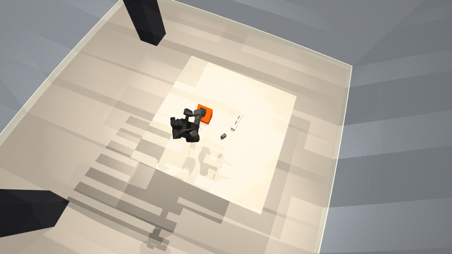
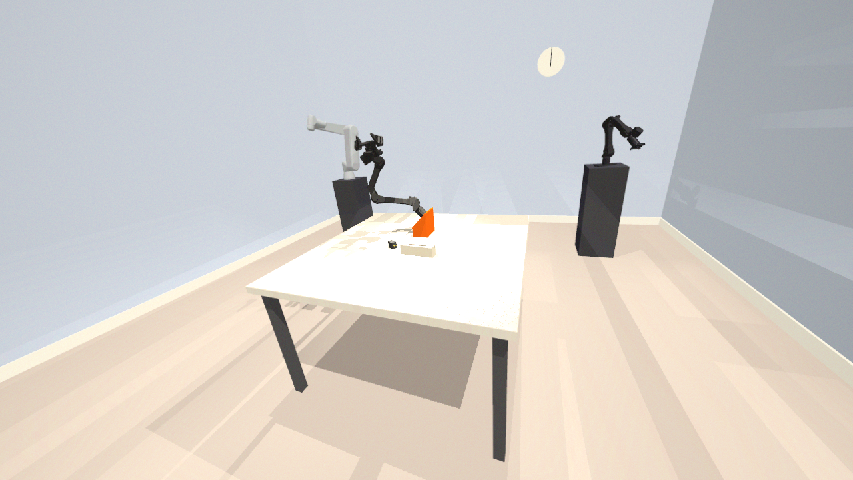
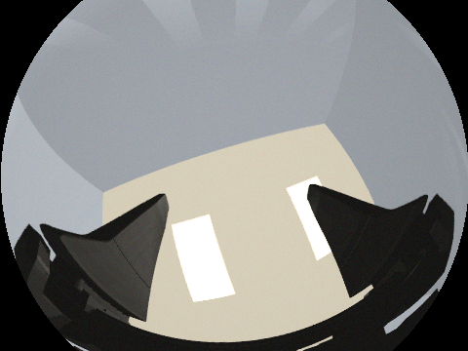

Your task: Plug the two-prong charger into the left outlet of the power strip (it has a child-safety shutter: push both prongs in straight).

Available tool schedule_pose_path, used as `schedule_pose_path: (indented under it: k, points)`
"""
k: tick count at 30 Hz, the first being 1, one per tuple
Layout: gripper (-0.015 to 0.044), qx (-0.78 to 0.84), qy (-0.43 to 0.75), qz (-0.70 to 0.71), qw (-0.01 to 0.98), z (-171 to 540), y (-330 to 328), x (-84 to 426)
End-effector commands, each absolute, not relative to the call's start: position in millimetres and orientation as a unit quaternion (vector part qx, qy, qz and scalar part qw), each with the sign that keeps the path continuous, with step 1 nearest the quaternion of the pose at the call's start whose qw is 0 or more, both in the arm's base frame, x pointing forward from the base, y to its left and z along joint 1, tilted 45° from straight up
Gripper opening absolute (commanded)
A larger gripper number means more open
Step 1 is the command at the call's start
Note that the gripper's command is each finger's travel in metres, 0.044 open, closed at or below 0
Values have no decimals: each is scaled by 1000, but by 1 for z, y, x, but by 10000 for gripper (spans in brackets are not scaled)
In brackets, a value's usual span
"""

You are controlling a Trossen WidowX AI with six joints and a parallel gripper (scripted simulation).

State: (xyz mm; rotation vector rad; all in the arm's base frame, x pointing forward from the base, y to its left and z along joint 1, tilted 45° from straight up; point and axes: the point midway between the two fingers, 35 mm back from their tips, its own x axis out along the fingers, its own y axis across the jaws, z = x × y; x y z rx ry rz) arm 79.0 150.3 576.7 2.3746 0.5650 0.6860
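From where I'm standing, the job is looking barely begun. The small dark block-shaped two-prong charger [image 1: 223, 135] [image 2: 392, 244] is lying on the pale rectangular tabletop [image 1: 253, 151] [image 2: 381, 286], near one end of the long off-white box-shaped power strip [image 1: 233, 128] [image 2: 417, 250] but apart from it, so nothing is plugged in. The black two-fingered gripper [image 3: 240, 197] is standing spread wide with nothing between its fingers, and the jointed black arm [image 1: 199, 118] [image 2: 394, 200] is holding it high, well away from the charger. The arm is rising from beside a bright orange wedge-shaped block [image 1: 208, 116] [image 2: 424, 225]. Everything is remaining to be done, as I judge it: reaching down, gripping the charger, turning its prongs to the slots, carrying it to the left outlet and pushing both prongs straight through the shutter.

Plenty is escaping me. The wrist view is showing only walls and a pale surface with two bright white panels [image 3: 203, 258] beyond the fingers, neither charger nor strip. Two dark slots are showing on the strip from above, but I can't make out the shutter or tell for certain which outlet is counting as left. The charger is appearing too small for me to read its prongs, and the orange block is partly hiding the arm's foot.
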Motion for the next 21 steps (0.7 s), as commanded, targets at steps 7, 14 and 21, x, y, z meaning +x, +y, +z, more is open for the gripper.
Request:
schedule_pose_path:
  k: [7,14,21]
  points:
    - [440,862,162,275,393,565,176,79]
    - [440,841,125,277,447,561,188,87]
    - [440,809,87,274,512,554,199,97]
